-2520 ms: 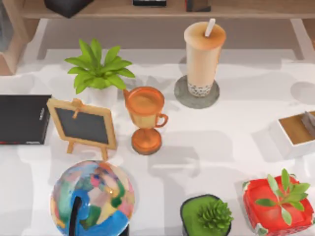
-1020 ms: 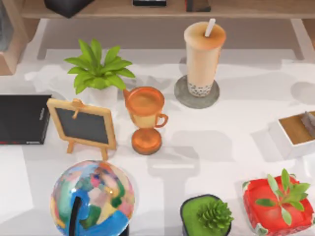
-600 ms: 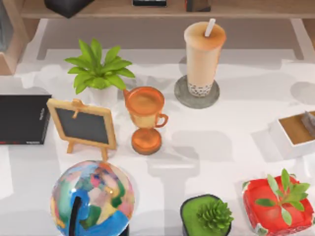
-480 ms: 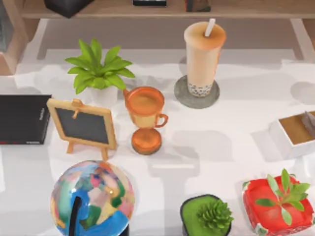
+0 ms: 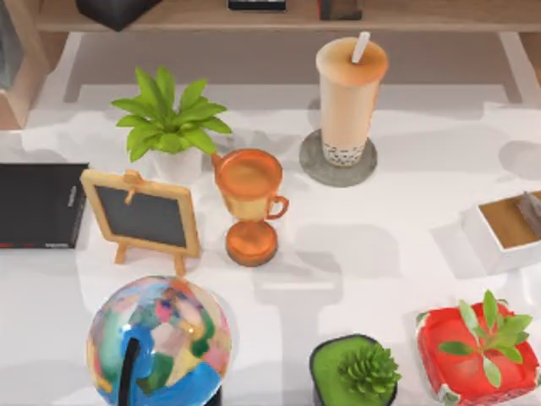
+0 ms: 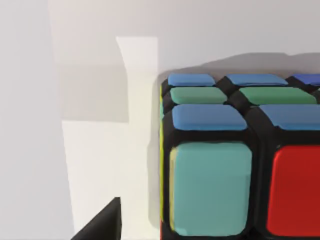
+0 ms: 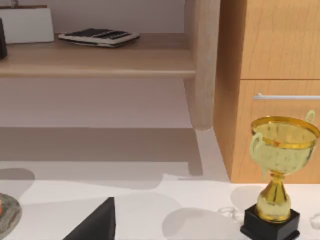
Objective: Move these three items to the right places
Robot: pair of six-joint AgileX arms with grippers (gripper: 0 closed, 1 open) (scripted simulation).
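Observation:
A tall tan bubble-tea cup (image 5: pixel 349 97) with a white straw stands upright on the round grey coaster (image 5: pixel 317 165) at the back of the table. The flat black book (image 5: pixel 38 205) lies at the table's left edge with nothing on it. In the left wrist view a colourful puzzle cube (image 6: pixel 240 165) sits very close on a white surface, beside a dark edge of my left gripper (image 6: pixel 98 225). In the right wrist view a dark edge of my right gripper (image 7: pixel 95 224) hangs above the white tabletop, facing a wooden shelf.
An orange trophy cup (image 5: pixel 248 203), a small chalkboard (image 5: pixel 142 216), a leafy plant (image 5: pixel 169 123) and a globe (image 5: pixel 158 338) crowd the middle left. A green pot (image 5: pixel 355 370), a red pot (image 5: pixel 478 351) and a white box (image 5: pixel 505 230) stand on the right. A gold trophy (image 7: pixel 280 170) stands beside a wooden cabinet (image 7: pixel 270 50).
Shadows have drifted across the left and front of the table. The cup, coaster, black book and other objects stand where they were.

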